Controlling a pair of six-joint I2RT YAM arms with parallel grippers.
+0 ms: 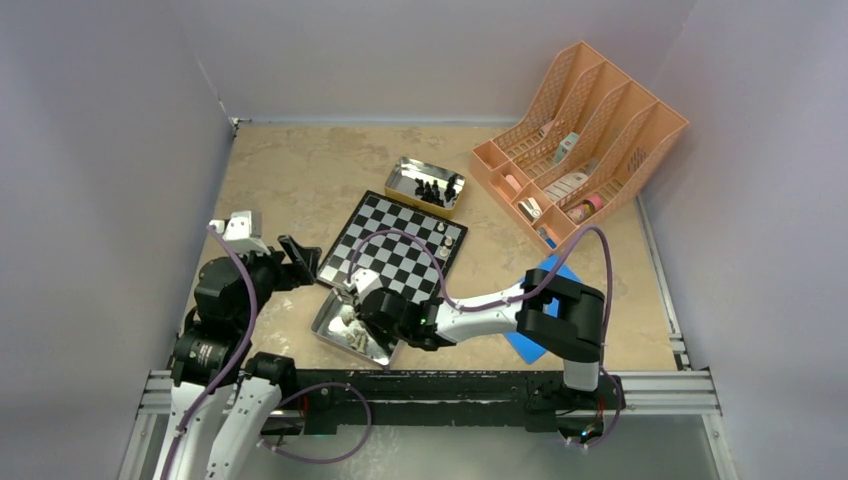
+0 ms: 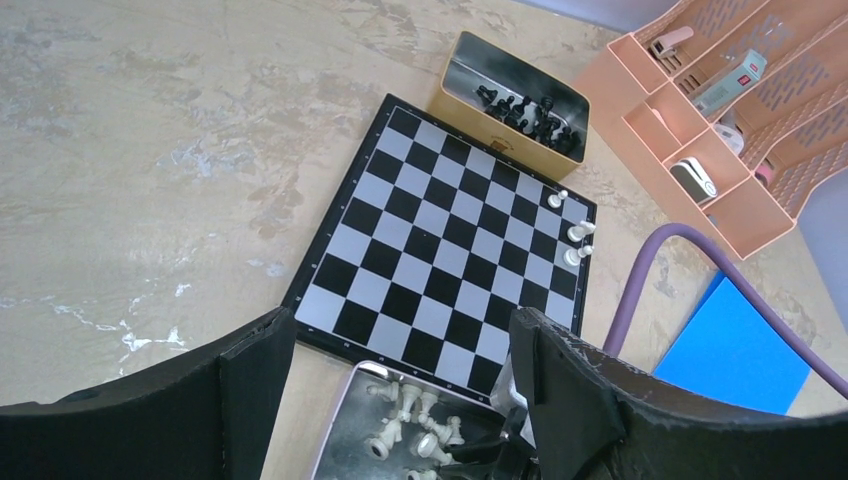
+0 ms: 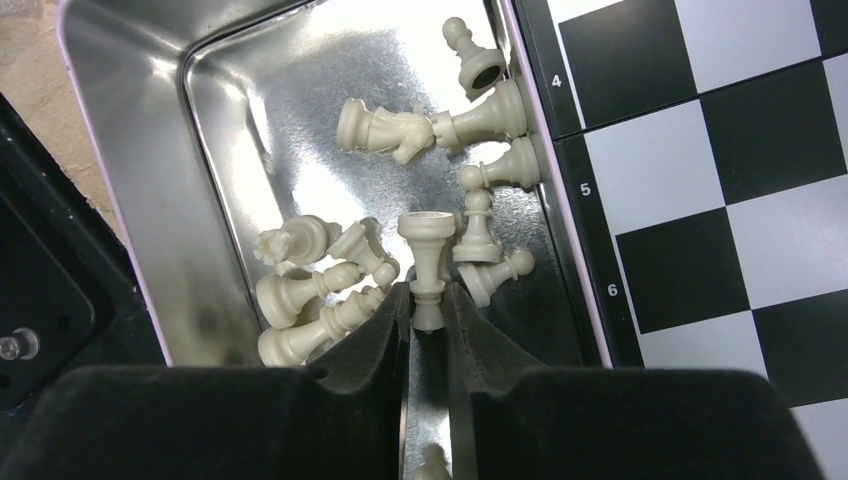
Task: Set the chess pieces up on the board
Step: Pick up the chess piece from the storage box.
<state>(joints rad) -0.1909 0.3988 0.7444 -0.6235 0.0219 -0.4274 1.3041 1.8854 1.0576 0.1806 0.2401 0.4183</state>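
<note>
Right gripper (image 3: 427, 308): low in the middle of its own view, down inside the near tin (image 3: 120, 180). Its two black fingers (image 3: 370, 330) are nearly together and pinch the thin end of one white piece (image 3: 427, 250).
Held white piece: it points up the frame. Its wide round foot is at the far end and its thin end sits between the fingers. Other pieces lie right beside it.
Loose white pieces (image 3: 320, 290): about a dozen, lying on their sides in the near tin. Some are in a heap at middle left and some are along the right wall.
Board (image 1: 395, 250): flat on the table (image 1: 290, 170), in the middle of the top view and turned a bit. Its lower edge is right against the near tin.
Standing white pieces (image 2: 576, 232): three in a row, by the board's right edge in the left wrist view.
Black pieces (image 1: 430, 188): bunched in the far tin (image 1: 405, 175), just above the board's upper corner.
Left gripper (image 2: 400, 330): spread wide and holding nothing, to the left of the board in the top view.
Blue square (image 1: 530, 345): flat, at the lower right of the board.
Orange rack (image 1: 580, 130): upper right, with small things in its slots.
</note>
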